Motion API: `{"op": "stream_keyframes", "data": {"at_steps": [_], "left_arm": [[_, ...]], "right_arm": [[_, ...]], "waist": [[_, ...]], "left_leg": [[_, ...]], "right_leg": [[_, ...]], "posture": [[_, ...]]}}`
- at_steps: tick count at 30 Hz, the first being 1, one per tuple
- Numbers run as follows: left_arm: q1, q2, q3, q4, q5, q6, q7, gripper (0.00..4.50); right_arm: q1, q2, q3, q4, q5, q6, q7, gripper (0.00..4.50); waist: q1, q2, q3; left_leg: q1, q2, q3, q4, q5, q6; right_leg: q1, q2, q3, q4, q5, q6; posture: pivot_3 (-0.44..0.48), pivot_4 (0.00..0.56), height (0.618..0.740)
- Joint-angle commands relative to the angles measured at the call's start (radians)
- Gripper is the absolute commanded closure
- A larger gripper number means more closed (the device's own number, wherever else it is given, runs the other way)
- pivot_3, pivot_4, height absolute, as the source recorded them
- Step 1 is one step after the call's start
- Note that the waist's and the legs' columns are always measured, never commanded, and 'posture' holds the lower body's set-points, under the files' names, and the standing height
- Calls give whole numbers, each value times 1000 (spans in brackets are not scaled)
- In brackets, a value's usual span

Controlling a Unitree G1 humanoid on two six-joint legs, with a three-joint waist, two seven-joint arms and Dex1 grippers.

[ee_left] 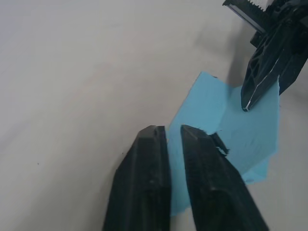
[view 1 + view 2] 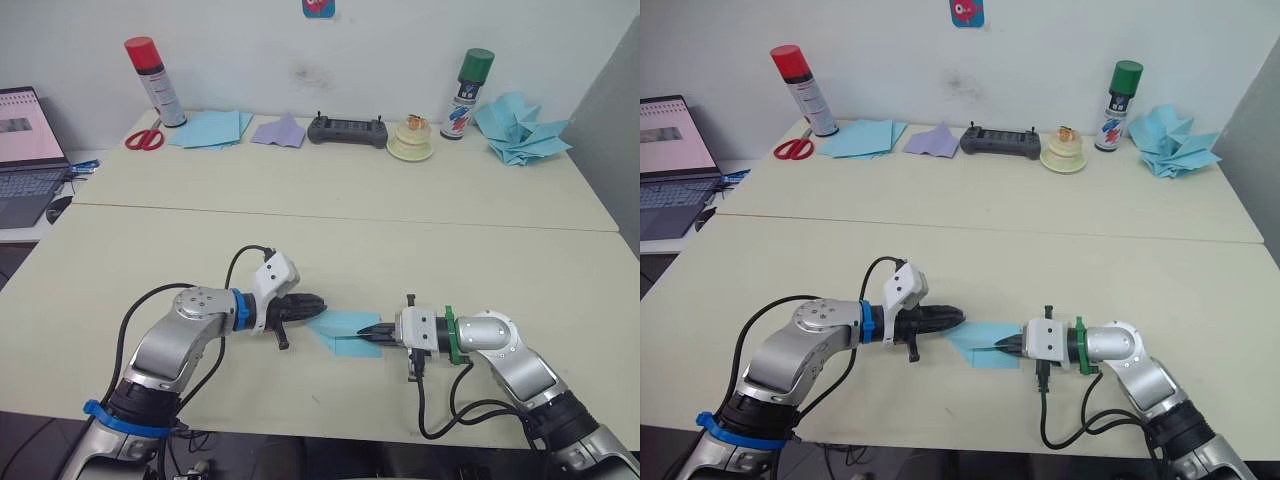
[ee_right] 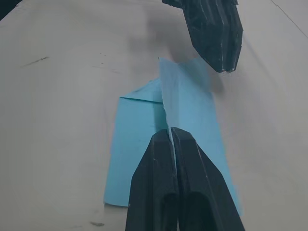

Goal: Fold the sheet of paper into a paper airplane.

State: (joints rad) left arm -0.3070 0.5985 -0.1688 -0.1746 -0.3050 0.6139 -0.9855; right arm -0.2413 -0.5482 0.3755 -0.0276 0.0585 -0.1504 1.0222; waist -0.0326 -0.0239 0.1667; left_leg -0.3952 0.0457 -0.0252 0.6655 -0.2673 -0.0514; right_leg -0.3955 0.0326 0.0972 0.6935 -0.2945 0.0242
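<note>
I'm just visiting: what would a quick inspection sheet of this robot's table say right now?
Surface: pale table, two tops joined.
Job's things: folded blue paper lying between the grippers.
Clutter: along the wall, red-capped can, scissors, blue sheets, purple paper, controller, green-capped can, blue paper heap.
Grippers: left gripper nearly closed at the paper's edge; right gripper shut on the paper.
Cables: black cables on both arms.
Surroundings: laptop, white wall.
</note>
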Motion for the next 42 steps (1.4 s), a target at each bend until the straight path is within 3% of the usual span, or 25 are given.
{"op": "stream_keyframes", "data": {"at_steps": [1, 19, 22, 24, 37, 42], "left_arm": [[-2, 7, -22, 16, 21, -29, 1, 4448], [31, 20, -127, 112, 127, -163, -6, 4448], [32, 21, -131, 112, 129, -170, -4, 4500], [32, 22, -132, 113, 128, -171, -5, 4500], [28, 26, -133, 116, 131, -263, -53, 4500], [33, 76, -158, 96, 172, -289, -89, 4500]], "right_arm": [[13, -7, -12, -46, 6, -18, 3, 4500], [28, -22, -24, -73, 50, 45, 37, 4500], [19, -18, -16, -64, 34, 27, 32, 3886], [18, -17, -9, -62, 23, 16, 29, 3248], [45, -28, 1, -65, 31, -51, 64, 3248], [40, -23, 2, -49, 17, -56, 58, 3248]], "waist": [[0, 0, 0], [1, 0, 0], [1, 0, 0], [1, 0, 0], [0, 0, 0], [0, 0, 0]], "left_leg": [[0, 0, 0, 0, 0, 0], [9, 0, 1, -1, 0, 0], [9, 0, 1, -1, 0, 0], [10, 0, 1, -1, 0, 0], [12, 0, 1, -1, 0, 0], [12, 0, 1, -2, 0, 0]], "right_leg": [[0, 0, 0, 0, 0, 0], [8, 0, 1, -1, -3, 3], [8, 0, 1, -1, -3, 3], [9, 0, 1, -1, -3, 3], [10, 0, 1, -1, -4, 3], [10, 0, 1, -1, -5, 2]], "posture": [[0, 150, 740], [0, 150, 740], [0, 150, 740], [0, 150, 740], [0, 150, 740], [0, 150, 740]]}}
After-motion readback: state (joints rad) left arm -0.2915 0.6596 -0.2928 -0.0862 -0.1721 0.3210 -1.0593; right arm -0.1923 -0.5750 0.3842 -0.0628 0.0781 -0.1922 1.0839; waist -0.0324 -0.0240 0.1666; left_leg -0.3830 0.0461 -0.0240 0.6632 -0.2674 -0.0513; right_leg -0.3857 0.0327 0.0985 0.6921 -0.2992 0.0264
